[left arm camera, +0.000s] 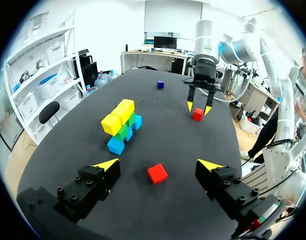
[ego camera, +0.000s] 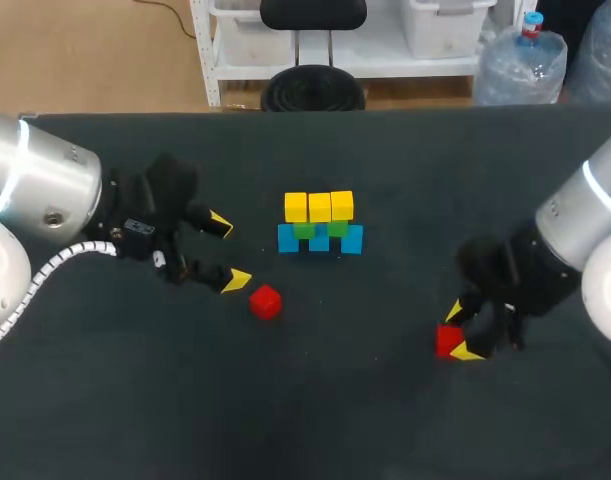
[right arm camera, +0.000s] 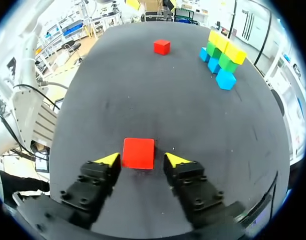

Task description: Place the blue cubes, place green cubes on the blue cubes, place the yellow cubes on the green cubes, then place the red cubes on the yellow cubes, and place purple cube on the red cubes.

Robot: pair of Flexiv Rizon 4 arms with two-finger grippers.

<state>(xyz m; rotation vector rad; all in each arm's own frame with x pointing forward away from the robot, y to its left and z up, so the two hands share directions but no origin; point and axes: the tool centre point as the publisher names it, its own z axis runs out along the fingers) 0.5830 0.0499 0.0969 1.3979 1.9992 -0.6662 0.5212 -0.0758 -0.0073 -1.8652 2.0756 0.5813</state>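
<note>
The right gripper [right arm camera: 141, 159] straddles a red cube [right arm camera: 138, 153], jaws closing; the left gripper [left arm camera: 158, 163] gapes; the 3-wide stack [ego camera: 320, 225] runs left-right

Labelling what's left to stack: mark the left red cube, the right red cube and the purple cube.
Left red cube [ego camera: 266, 297]: head view, top face.
Right red cube [right arm camera: 138, 153]: right wrist view, top face.
Purple cube [left arm camera: 160, 84]: left wrist view, centre.

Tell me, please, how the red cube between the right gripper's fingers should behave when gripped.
The red cube looks rigid with flat faces, so it probably grips squarely. Resting flat, it should slide, not roll.
</note>
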